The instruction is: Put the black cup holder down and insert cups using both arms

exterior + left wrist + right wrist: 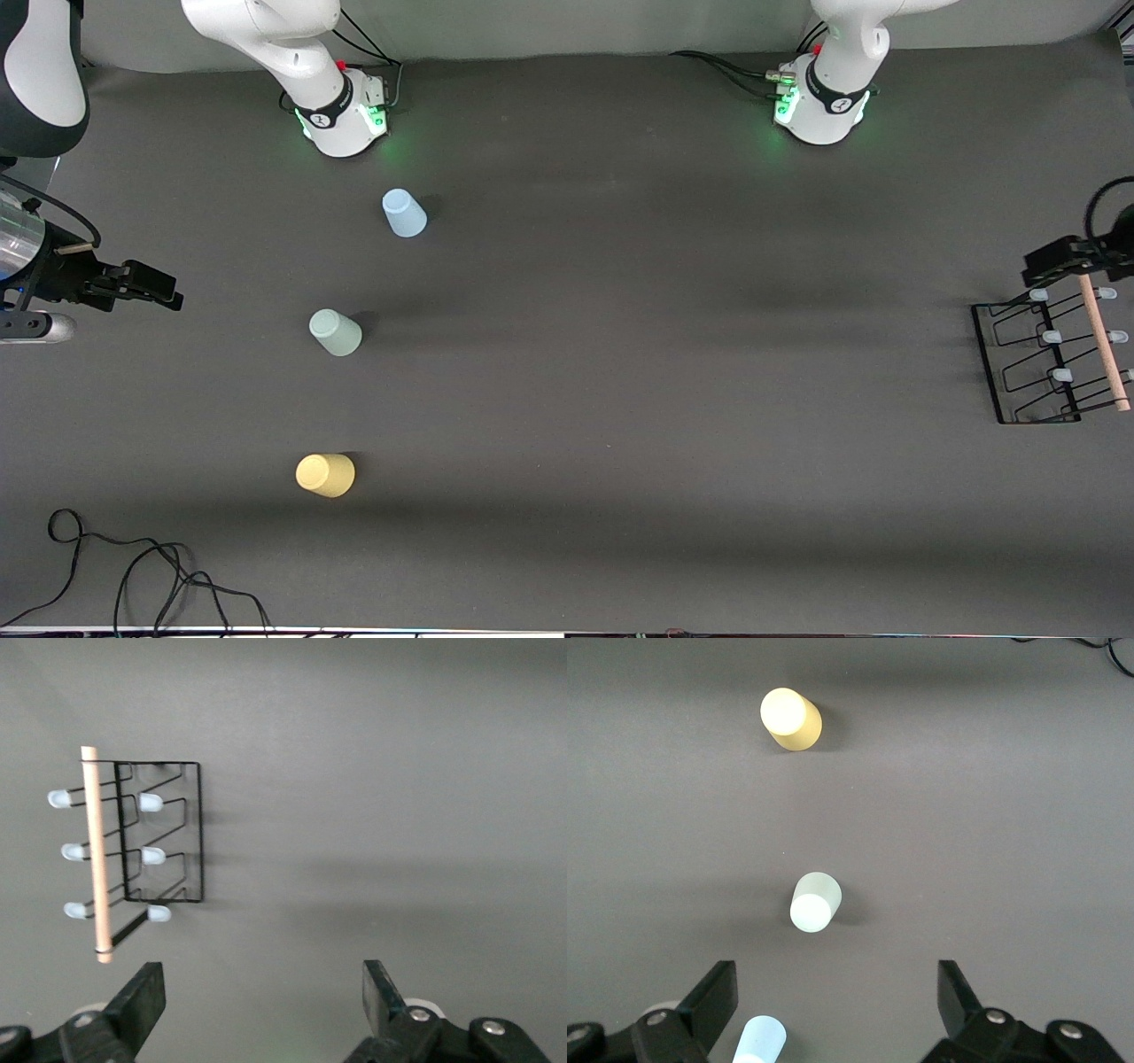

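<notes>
Now | rack [1036, 372] at left arm's end | cups [335, 332] upside down at right arm's end | left gripper [263, 992] apart over table by rack | right gripper [835, 997] apart by cups

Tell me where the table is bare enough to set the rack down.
The widest bare stretch runs between the three cups, blue, green, yellow, and the black cup holder at the left arm's end. The cups' column is the crowded part.

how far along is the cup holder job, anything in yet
Nothing is done. The black cup holder sits at the left arm's end, its pegs bare. The left gripper hangs open over it. Blue cup, green cup and yellow cup stand loose; the right gripper is open, empty.
</notes>
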Robot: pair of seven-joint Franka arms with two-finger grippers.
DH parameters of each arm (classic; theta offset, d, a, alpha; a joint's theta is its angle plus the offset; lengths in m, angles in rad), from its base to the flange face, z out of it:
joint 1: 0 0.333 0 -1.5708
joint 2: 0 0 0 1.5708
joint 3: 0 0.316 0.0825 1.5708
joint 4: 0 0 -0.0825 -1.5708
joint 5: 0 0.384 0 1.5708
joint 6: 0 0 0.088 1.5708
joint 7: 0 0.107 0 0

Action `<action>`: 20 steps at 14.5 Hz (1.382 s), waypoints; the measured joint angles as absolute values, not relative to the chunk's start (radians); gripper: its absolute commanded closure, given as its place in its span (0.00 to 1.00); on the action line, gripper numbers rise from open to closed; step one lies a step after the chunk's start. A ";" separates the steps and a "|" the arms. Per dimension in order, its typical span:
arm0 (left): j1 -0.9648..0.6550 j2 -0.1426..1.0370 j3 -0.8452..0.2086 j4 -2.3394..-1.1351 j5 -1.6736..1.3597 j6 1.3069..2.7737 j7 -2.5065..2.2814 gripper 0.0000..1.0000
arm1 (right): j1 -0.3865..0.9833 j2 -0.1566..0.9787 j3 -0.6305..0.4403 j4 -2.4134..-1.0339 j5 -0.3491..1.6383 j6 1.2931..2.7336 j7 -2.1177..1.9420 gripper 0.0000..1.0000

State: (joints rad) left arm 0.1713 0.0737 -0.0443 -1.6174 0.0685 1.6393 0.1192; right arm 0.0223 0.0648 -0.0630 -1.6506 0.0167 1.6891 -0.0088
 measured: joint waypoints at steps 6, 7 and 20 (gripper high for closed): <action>0.364 0.161 -0.040 -1.615 0.068 1.738 0.359 0.02 | 0.023 0.064 -0.062 -1.646 0.017 1.690 -0.009 0.00; 0.380 0.188 -0.040 -1.615 0.068 1.769 0.363 0.03 | 0.023 0.065 -0.062 -1.647 0.017 1.690 -0.009 0.00; 0.503 0.499 -0.042 -1.614 0.068 2.034 0.570 0.99 | 0.023 0.150 -0.062 -1.647 0.017 1.752 -0.009 0.00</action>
